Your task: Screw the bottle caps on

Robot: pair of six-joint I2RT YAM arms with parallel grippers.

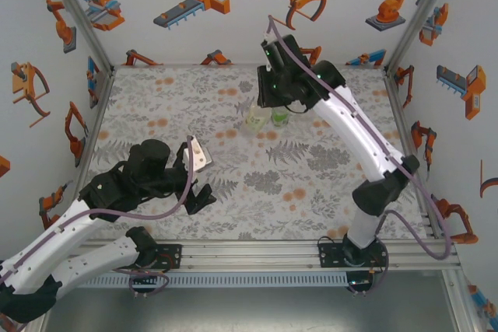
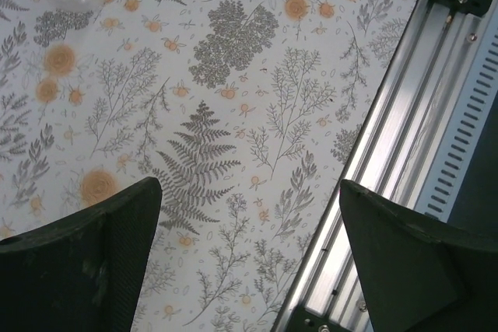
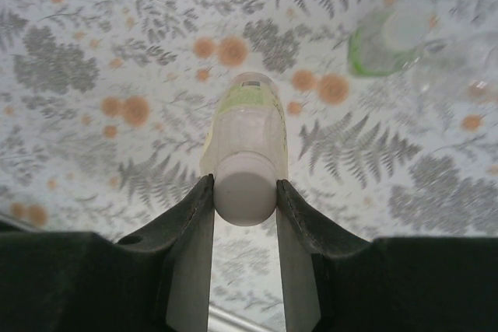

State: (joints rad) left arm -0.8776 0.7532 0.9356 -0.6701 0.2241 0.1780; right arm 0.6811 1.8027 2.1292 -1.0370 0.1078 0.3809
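Right wrist view: right gripper (image 3: 244, 186) clamped on white cap (image 3: 244, 196) of yellow-green bottle (image 3: 247, 126).
Bottle hangs tilted in the air, cap uppermost; left gripper (image 2: 249, 227) wide open, empty.

The table (image 1: 156, 106) carries a cloth printed with grey ferns and orange flowers. An aluminium rail (image 1: 257, 250) runs along its near edge. Two bottles stand on the cloth and one is held above it, all well apart from the rail and opposite its middle:

- yellow-green-labelled bottle (image 3: 245, 126) (white cap (image 3: 243, 186) on top)
- green-labelled bottle (image 3: 377, 44)
- nearly plain bottle (image 3: 455, 68) (blurred)
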